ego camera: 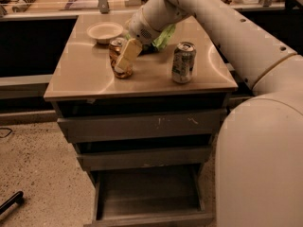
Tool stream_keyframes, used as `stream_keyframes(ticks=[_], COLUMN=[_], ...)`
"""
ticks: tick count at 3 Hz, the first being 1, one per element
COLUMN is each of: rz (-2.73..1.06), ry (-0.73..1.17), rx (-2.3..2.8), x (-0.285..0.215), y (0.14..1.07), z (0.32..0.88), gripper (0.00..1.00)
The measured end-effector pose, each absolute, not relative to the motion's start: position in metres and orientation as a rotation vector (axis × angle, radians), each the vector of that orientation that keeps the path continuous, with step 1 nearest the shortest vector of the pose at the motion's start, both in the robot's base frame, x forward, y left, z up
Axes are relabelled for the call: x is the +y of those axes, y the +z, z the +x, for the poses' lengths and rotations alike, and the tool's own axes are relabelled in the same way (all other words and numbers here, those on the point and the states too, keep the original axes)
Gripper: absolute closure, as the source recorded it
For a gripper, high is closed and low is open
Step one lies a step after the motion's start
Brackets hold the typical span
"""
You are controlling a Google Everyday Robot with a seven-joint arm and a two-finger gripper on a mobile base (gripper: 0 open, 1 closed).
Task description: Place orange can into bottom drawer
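Observation:
The orange can [115, 60] stands upright on the left middle of the tan cabinet top [80, 77]. My gripper [124, 60] reaches in from the upper right and is down around the can. It is open, with one cream finger [127, 56] in front of the can and the other hidden behind it. The bottom drawer [151, 217] is pulled out at the foot of the cabinet, and its grey inside holds nothing that I can see.
A white-and-green silver can [182, 62] stands to the right of the orange can. A white bowl [104, 31] and a green bag [164, 36] lie at the back. Two shallower drawers [137, 126] above are shut. My arm and base fill the right side. A black object [10, 202] lies on the floor.

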State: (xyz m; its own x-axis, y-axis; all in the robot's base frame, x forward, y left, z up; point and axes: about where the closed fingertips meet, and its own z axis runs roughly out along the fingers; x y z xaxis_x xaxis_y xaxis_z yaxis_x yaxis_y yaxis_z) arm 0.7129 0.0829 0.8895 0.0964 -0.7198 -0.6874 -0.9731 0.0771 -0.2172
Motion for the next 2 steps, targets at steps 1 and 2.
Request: stream_keyframes(ticks=[1,2], rz=[-1.697,-1.698], ry=[0.497,0.498], rx=[1.666,1.666], x=[0.0917,0.0923], y=[0.8861,0.8856], z=[0.7147,0.7147], gripper=[0.17,0.41])
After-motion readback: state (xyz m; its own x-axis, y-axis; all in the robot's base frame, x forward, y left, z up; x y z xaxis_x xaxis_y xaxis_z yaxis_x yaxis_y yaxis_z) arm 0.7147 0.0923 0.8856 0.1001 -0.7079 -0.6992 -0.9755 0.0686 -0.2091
